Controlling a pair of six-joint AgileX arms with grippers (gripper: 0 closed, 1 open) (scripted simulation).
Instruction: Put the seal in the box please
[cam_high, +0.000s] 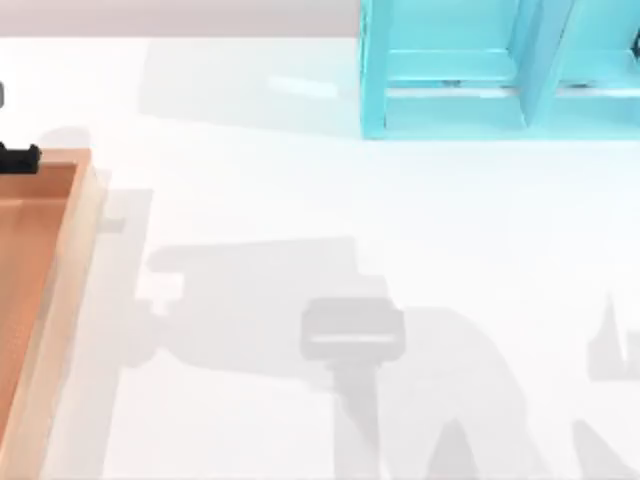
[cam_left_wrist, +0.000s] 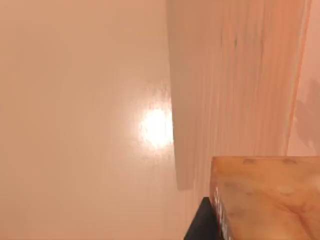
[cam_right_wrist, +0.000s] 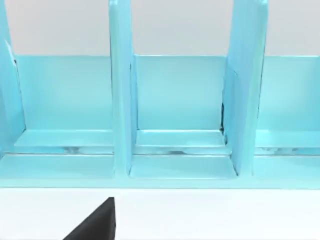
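The box (cam_high: 62, 290) lies at the table's left edge, with light tan rims and an orange-brown inside. A black part of my left gripper (cam_high: 18, 158) shows over its far corner. In the left wrist view the seal (cam_left_wrist: 265, 200) sits very close, a tan block with faint markings, and a black finger (cam_left_wrist: 200, 227) presses against its side. Below it are the box's glossy floor and a grained inner wall (cam_left_wrist: 235, 75). The left gripper looks shut on the seal. My right gripper (cam_right_wrist: 97, 225) faces the turquoise cabinet.
A turquoise shelf-like cabinet (cam_high: 480, 70) stands at the back right, its upright dividers (cam_right_wrist: 120, 100) seen up close from the right wrist. Arm shadows fall across the white table (cam_high: 300, 200) between box and cabinet.
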